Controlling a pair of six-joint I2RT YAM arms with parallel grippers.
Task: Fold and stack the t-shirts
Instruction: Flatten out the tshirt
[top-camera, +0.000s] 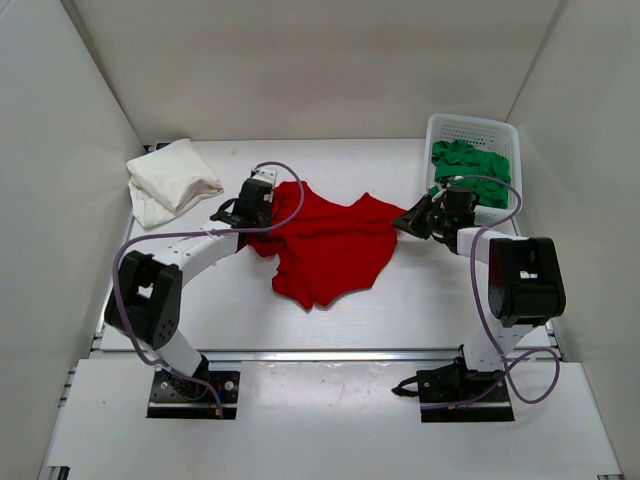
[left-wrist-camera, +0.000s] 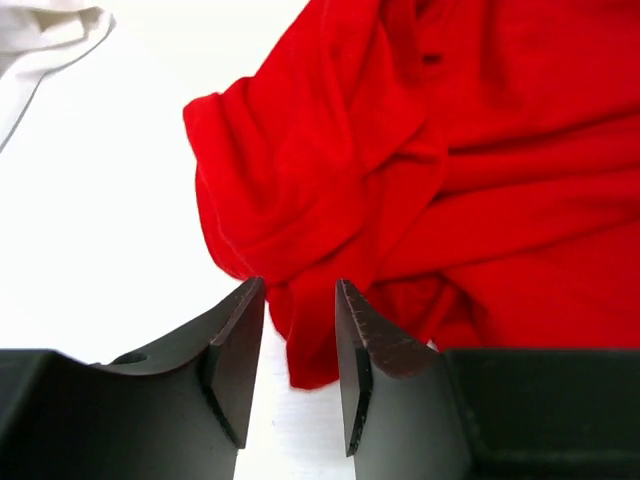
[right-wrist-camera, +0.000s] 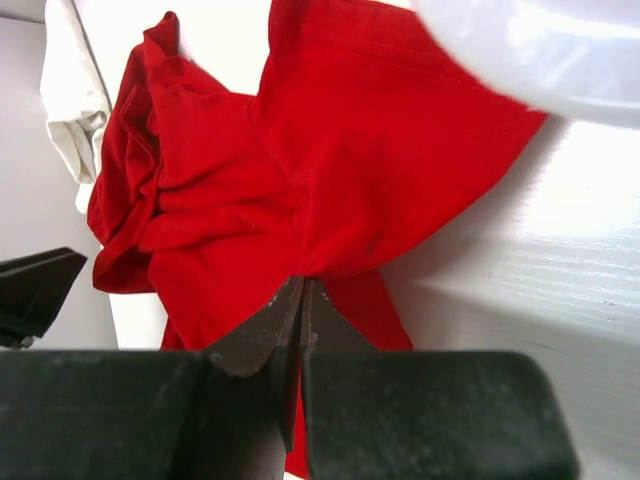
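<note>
The bright red t-shirt (top-camera: 330, 248) lies crumpled in the middle of the table. My left gripper (left-wrist-camera: 298, 285) is open at its left edge (top-camera: 265, 208); a flap of red cloth (left-wrist-camera: 310, 345) lies loose in the gap between the fingers. My right gripper (right-wrist-camera: 303, 282) is shut on the red shirt's right edge (top-camera: 402, 222), and the cloth bunches at its tips. An off-white t-shirt (top-camera: 170, 180) sits folded at the back left. A green t-shirt (top-camera: 470, 165) lies heaped in the basket.
A white perforated basket (top-camera: 500, 133) stands at the back right, close behind my right arm; its blurred rim (right-wrist-camera: 540, 50) fills the top right corner of the right wrist view. White walls enclose the table on three sides.
</note>
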